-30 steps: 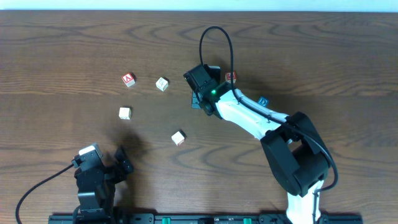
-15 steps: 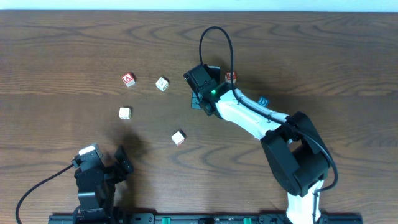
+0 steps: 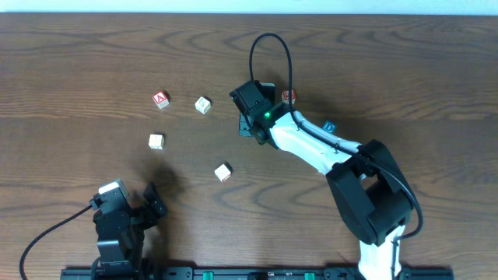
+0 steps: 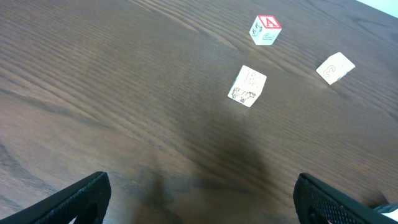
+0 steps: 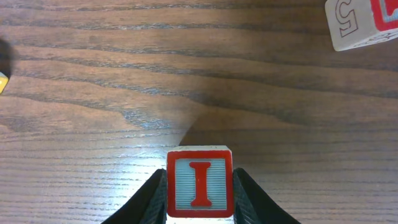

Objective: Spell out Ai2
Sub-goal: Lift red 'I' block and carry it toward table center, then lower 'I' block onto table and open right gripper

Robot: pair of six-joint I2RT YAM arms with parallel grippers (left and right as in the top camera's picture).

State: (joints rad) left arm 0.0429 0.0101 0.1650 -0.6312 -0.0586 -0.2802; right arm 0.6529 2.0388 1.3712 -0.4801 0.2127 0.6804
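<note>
**I in the right claw, A off to its left**

The table is dark wood with cubes scattered over its middle. The right arm reaches from the near edge to mid-table. The left arm sits folded at the near left corner. The left claw is spread as wide as it goes, with only bare wood between its tips. The right claw is closed narrow on the I. Its fingers lie against both sides of the cube with no gap showing. I cannot tell whether the cube rests on the wood or hangs just above it.

The coming move turns on one line. The A lies to the right claw's left, at much the same depth on the table, so the I probably has to travel sideways and land just right of the A. A pale cube sits between them, near that line, and may be in the way. A cube has no long axis, so what counts is which way the letter stands. Neither claw is clearly nearer the A, but the right one has the load.

No 2 face shows in any view. A blue cube beside the right arm shows a D.

In the overhead view the claw hides the I, and only the right wrist shows it. That view also reads a 5 on the red cube ahead and to the right. The left wrist alone shows drawings on the picture cube.
</note>
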